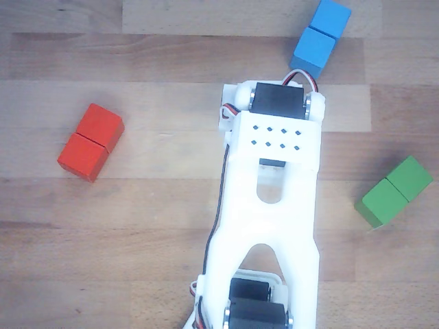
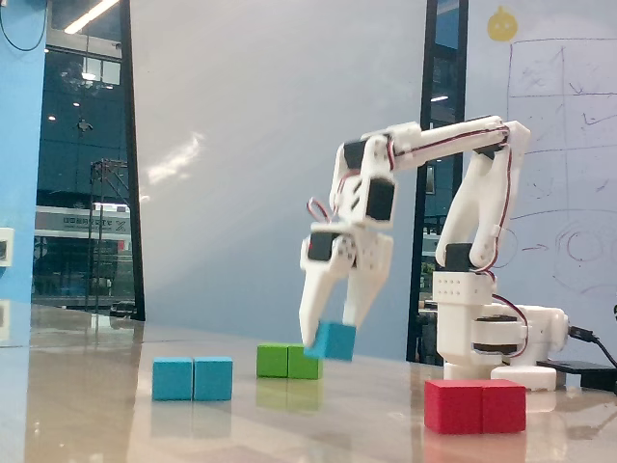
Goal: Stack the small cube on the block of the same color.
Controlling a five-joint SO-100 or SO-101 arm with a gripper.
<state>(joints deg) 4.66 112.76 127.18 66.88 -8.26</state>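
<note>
In the fixed view my gripper (image 2: 334, 330) is shut on the small light-blue cube (image 2: 334, 341) and holds it tilted, a little above the table. The light-blue two-segment block (image 2: 193, 378) lies on the table to the left of the gripper and nearer the camera, apart from the cube. In the other view, which looks down on the arm, this block (image 1: 320, 38) lies at the top, just beyond the arm's wrist. The small cube and the fingertips are hidden under the arm there.
A red two-segment block (image 2: 475, 405) lies at the front right, and at the left in the other view (image 1: 90, 142). A green two-segment block (image 2: 288, 361) lies behind the cube, at the right in the other view (image 1: 394, 192). The arm's base (image 2: 492, 338) stands at the right.
</note>
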